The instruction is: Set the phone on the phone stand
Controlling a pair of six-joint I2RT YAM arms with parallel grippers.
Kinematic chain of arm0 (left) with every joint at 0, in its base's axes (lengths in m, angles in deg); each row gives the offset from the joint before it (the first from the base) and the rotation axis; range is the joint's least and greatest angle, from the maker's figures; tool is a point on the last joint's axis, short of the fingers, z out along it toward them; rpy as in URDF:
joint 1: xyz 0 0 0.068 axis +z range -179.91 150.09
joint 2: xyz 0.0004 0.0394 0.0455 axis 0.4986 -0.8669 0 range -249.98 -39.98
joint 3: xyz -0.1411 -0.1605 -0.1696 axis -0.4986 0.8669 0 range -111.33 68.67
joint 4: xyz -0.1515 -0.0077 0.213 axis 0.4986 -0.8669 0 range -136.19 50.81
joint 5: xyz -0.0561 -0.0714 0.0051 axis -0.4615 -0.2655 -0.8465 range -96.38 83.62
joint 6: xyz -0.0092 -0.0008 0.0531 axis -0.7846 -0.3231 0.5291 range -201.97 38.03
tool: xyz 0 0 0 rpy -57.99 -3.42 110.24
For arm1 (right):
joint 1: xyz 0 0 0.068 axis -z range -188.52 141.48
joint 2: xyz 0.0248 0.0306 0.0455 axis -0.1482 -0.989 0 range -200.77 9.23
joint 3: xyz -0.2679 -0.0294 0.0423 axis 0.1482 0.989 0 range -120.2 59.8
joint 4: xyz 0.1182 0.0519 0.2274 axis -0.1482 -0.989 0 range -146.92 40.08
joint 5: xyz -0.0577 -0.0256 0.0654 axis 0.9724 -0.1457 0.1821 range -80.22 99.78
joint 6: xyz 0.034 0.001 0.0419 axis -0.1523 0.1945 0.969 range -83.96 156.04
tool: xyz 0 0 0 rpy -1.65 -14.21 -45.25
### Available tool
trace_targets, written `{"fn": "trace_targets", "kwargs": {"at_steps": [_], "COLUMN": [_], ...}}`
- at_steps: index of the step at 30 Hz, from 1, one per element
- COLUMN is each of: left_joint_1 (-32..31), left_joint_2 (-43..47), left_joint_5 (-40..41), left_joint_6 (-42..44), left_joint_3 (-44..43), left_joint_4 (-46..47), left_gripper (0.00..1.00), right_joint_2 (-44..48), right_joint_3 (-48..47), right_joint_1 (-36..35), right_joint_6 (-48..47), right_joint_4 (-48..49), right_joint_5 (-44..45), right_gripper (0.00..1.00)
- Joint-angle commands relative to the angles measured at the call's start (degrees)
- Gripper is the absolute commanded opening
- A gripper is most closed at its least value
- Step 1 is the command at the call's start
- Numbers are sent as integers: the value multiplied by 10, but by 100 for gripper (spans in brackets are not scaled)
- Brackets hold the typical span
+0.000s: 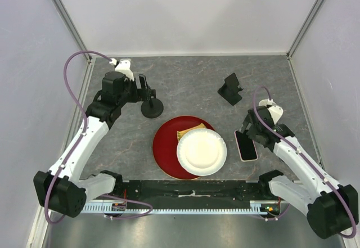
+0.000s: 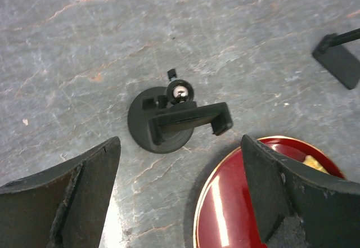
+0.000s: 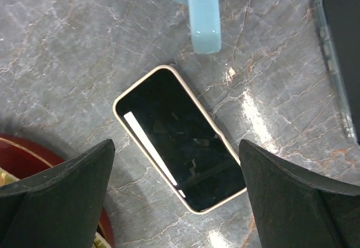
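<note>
The phone (image 3: 180,141), with a black screen and a pale rim, lies flat on the table to the right of the plates (image 1: 246,145). My right gripper (image 3: 175,147) hangs open just above it, a finger on each side and neither touching (image 1: 249,125). The phone stand (image 1: 230,88), matte black with a tilted back rest, stands behind the phone; its edge shows in the left wrist view (image 2: 340,57). My left gripper (image 2: 180,163) is open and empty at the back left (image 1: 143,86).
A black round-based clamp holder (image 2: 169,118) sits just ahead of the left gripper. A white paper plate (image 1: 201,151) lies on a red plate (image 1: 166,147). A light blue mug (image 3: 202,12) and a dark device in a clear case (image 3: 343,51) lie beyond the phone.
</note>
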Motion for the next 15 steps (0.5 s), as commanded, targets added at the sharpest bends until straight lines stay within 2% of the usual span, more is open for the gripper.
{"fn": "trace_targets", "kwargs": {"at_steps": [1,8,15], "left_joint_1": [-1,-1,-1], "left_joint_2": [29,50,63], "left_joint_5": [-66,-90,-104], "left_joint_6": [-21,-29,-35], "left_joint_3": [6,11,16], "left_joint_4": [54,68,75], "left_gripper": [93,93,93], "right_joint_2": [-8,-28,53], "right_joint_3": [34,76,145], "right_joint_1": [54,68,74], "right_joint_6": [-25,-56,-2], "right_joint_4": [58,121,212], "right_joint_5": [-87,-79,-104], "right_gripper": [98,98,98]}}
